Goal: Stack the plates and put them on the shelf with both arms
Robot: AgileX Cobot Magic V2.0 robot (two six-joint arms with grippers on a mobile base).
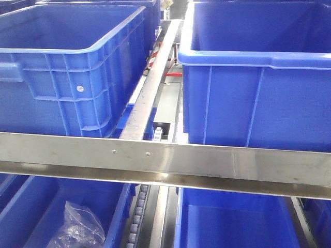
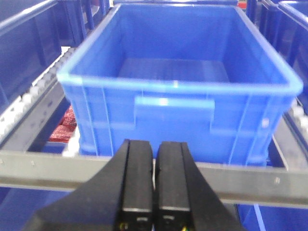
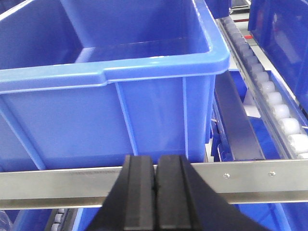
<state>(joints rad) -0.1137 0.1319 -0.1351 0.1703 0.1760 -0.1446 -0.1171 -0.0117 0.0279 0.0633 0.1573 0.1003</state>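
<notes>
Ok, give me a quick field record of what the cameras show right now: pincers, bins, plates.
left pincer: shut, empty, facing a blue bin
right pincer: shut, empty, facing a blue bin
plates: none in any view
upper shelf: two blue bins side by side, behind a metal rail
lower shelf: more blue bins; left one holds a clear plastic bag

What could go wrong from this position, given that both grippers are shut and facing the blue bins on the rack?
No plates show in any view, so the arms may be far from their targets. The left gripper sits low at the metal rail fronting a blue bin, and moving forward could strike either. The right gripper is likewise close to its rail and bin.
</notes>
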